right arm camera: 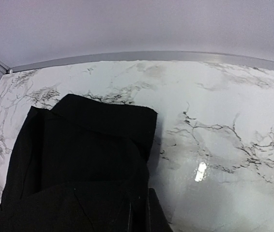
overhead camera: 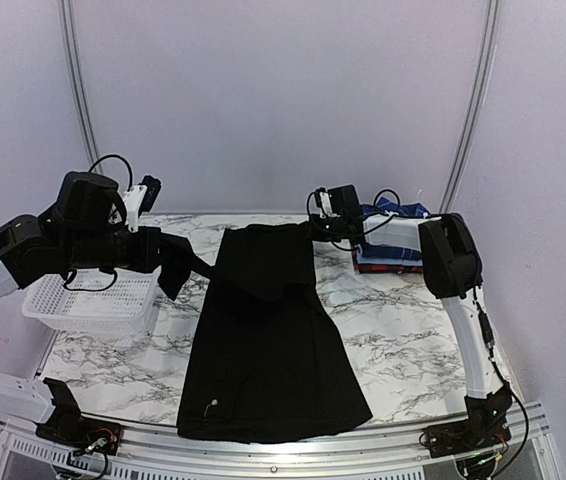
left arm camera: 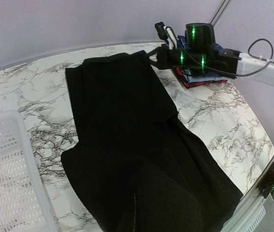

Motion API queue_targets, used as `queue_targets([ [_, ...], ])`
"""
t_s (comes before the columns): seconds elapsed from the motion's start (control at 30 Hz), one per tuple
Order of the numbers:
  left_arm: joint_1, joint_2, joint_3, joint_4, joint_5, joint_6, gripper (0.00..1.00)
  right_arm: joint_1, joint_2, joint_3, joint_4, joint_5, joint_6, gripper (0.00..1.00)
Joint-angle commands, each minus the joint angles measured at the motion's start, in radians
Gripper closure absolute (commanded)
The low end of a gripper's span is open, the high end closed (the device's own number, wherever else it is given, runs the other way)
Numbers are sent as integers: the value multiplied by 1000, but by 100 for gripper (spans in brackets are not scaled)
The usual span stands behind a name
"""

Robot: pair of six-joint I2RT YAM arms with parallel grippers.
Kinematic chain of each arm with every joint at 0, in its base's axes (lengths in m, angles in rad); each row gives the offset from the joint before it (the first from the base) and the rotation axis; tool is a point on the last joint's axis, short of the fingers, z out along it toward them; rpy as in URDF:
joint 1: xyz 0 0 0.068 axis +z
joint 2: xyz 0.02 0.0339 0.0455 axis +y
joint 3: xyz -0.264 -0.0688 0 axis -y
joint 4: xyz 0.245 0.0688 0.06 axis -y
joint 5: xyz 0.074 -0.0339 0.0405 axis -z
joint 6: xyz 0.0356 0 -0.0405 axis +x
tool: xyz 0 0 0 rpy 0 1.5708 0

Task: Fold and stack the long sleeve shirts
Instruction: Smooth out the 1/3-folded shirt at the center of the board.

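Basket (overhead camera: 88,300) of white plastic mesh sits at the left edge of the marble counter (overhead camera: 403,340), partly under the left arm; just to its right the left gripper (overhead camera: 168,258) hangs above the counter, closed on a fold of the black shirt (overhead camera: 268,350), with a flap of cloth drooping below it and a dark band running from it to the garment; its fingers are buried in the black fabric. The black shirt lies lengthwise down the middle of the counter, narrow at the far end and spreading wider toward the near edge, where a small white button shows; most of it lies flat. At its far right corner the right gripper (overhead camera: 321,228) pinches the cloth and holds that corner lifted slightly. Right of this, near the far right corner of the counter, rests a stack of folded shirts (overhead camera: 391,255); red lies at the bottom, blue and light blue above.
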Motion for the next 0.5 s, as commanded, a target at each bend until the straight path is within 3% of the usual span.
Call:
queue_targets([
  [0.0,-1,21,48,34,102,69,100,-29,59,65,-29,33,-21,95],
  [0.03,-1,31,51,46,103,73,100,-33,65,71,-32,37,-22,92],
  [0.17,-2,85,62,98,100,76,100,-55,47,65,-65,19,-14,66],
  [0.23,-1,122,87,114,41,57,100,-50,-14,15,-74,22,-29,58],
  [0.37,0,200,175,118,-141,23,100,-40,-244,-289,-7,29,-30,47],
  [0.47,6,260,264,121,-220,31,100,-27,-441,-541,41,8,6,46],
])
